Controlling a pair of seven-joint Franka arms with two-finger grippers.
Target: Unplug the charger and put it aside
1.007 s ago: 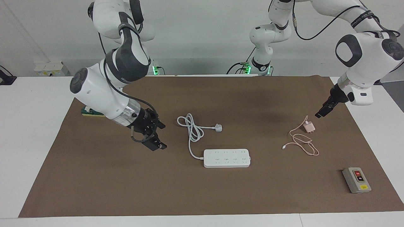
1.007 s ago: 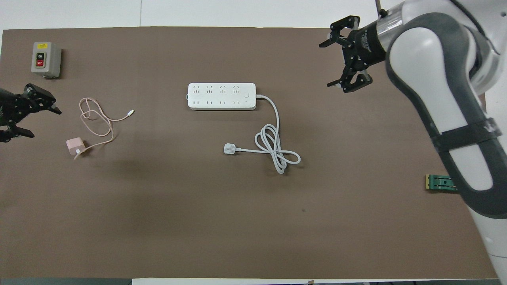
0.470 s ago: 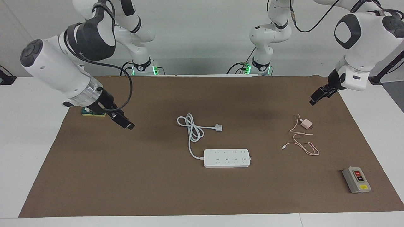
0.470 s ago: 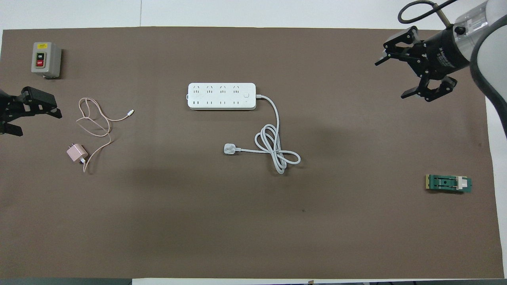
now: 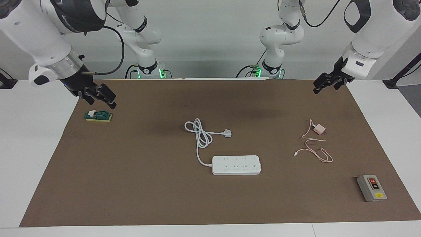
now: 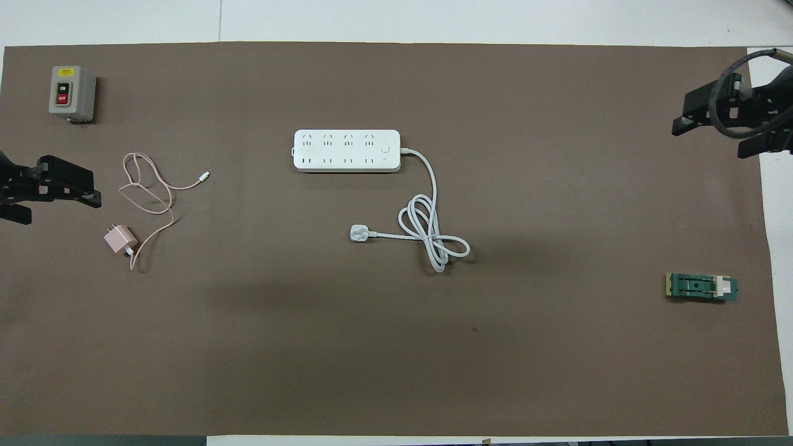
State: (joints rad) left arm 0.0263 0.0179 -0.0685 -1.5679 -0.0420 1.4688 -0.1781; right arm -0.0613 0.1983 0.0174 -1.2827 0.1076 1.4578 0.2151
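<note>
On the brown mat (image 5: 131, 184) I see the charger (image 5: 319, 129) unplugged, four o'clock of the left gripper (image 5: 325, 84) and well apart from the power strip (image 5: 236, 165); left gripper and right gripper (image 5: 98, 97) both spread, empty.

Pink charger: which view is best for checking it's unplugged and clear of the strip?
Overhead view. The charger lies flat on the mat toward the left arm's end, its cable looped beside it, well apart from the power strip. The facing view shows the same charger, smaller and obliquely.
</note>
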